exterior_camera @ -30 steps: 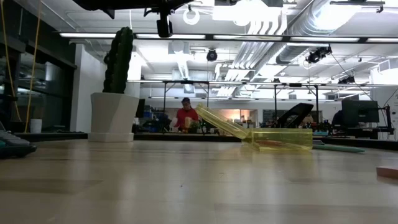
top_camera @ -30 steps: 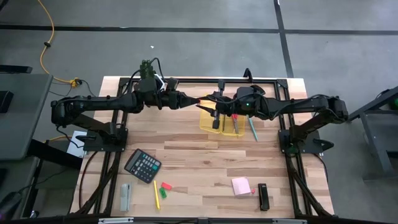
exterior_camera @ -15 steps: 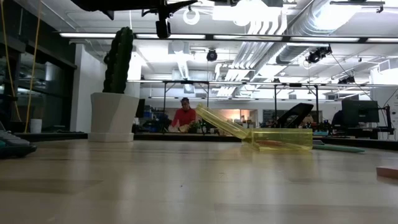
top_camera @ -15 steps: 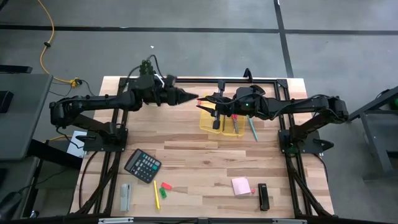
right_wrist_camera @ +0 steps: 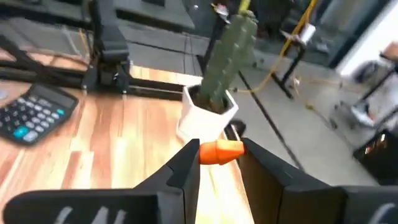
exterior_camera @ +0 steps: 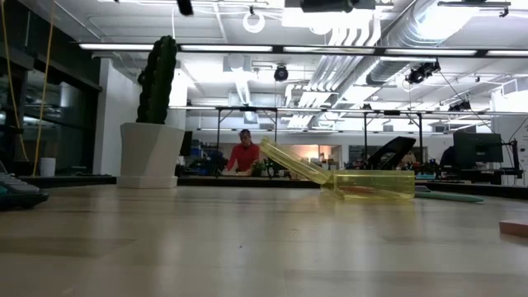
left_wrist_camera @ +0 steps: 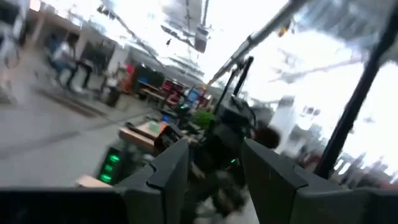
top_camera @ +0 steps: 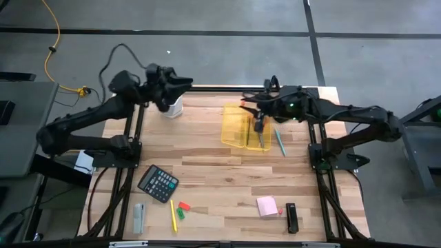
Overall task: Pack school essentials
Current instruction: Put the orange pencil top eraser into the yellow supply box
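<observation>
An open yellow see-through case (top_camera: 244, 128) lies on the table at the far middle, its lid (exterior_camera: 294, 163) slanting up. Dark, red-tinged things (top_camera: 260, 135) lie in it. My right gripper (top_camera: 247, 105) hangs over the case's far edge, shut on a small orange-red piece (right_wrist_camera: 221, 151). My left gripper (left_wrist_camera: 213, 167) is open, holds nothing, and sits high over the far left corner, by the potted cactus (top_camera: 173, 107). A teal pen (top_camera: 280, 142) lies right of the case. The yellow pencil (top_camera: 172, 213), green and red pieces (top_camera: 181, 209) and pink pad (top_camera: 267, 205) lie near the front edge. My right gripper pinches the orange-red piece between its two fingertips; one end (right_wrist_camera: 234, 148) pokes out past a finger. The fingers come in about level from the table's right. The piece lies crosswise between them, lifted clear of the table and the case.
A dark calculator (top_camera: 158, 182) and a grey bar (top_camera: 139, 218) lie at the front left. A black object (top_camera: 292, 218) lies beside the pink pad. The cactus pot (exterior_camera: 151, 155) stands at the far left. Bare wood lies between the case and the front row.
My left gripper has drawn away from the right gripper, back and up toward the far left corner, rolling as it went. My right gripper has pulled back a little toward the table's right and far edge, keeping the orange-red piece. The case has stayed put.
</observation>
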### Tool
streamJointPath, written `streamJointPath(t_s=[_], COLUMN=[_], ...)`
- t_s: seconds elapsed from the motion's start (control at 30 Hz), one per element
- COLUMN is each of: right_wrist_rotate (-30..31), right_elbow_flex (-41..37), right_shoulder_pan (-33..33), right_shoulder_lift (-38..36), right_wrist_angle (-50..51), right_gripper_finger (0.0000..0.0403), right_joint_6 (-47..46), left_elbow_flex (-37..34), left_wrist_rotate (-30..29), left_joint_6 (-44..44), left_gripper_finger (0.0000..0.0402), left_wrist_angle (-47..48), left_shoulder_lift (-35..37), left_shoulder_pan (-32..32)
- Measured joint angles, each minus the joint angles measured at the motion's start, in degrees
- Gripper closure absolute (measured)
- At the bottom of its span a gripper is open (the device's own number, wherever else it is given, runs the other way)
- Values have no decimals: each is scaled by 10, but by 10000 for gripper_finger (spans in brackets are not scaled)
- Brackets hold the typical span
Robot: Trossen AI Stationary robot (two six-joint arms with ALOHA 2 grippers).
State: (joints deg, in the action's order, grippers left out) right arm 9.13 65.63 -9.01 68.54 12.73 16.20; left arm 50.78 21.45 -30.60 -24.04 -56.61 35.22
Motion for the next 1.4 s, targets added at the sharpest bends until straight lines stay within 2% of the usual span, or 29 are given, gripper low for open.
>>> streamJointPath(t_s=[0.07,0.13,0.27,0.43,0.5,0.6,0.83,1.07,1.4], right_wrist_rotate=[0,-1,-12,-81,-112,-127,-173,-165,-164], right_elbow_flex=[0,0,0,-39,-70,-117,-195,-196,-196], right_shoulder_pan=[-14,-28,-52,-61,-60,-55,-50,-49,-49], right_shoulder_lift=[-19,-34,-44,-21,-5,22,99,176,238], right_wrist_angle=[40,81,174,231,231,221,138,91,84], right_gripper_finger=[311,311,311,311,311,311,311,311,311], right_joint_6=[-26,-58,-139,-204,-207,-203,-158,-97,-83], left_elbow_flex=[0,0,-1,-14,-17,-17,-17,-17,-17], left_wrist_rotate=[-8,-41,-97,-108,-108,-108,-108,-107,-115], left_joint_6=[58,102,143,136,129,128,128,123,113], left_gripper_finger=[261,261,261,261,261,261,261,261,261], left_wrist_angle=[47,108,211,210,208,204,195,194,194], left_shoulder_lift=[31,57,93,112,113,113,113,113,113], left_shoulder_pan=[-3,-12,-27,-38,-40,-47,-53,-53,-53])
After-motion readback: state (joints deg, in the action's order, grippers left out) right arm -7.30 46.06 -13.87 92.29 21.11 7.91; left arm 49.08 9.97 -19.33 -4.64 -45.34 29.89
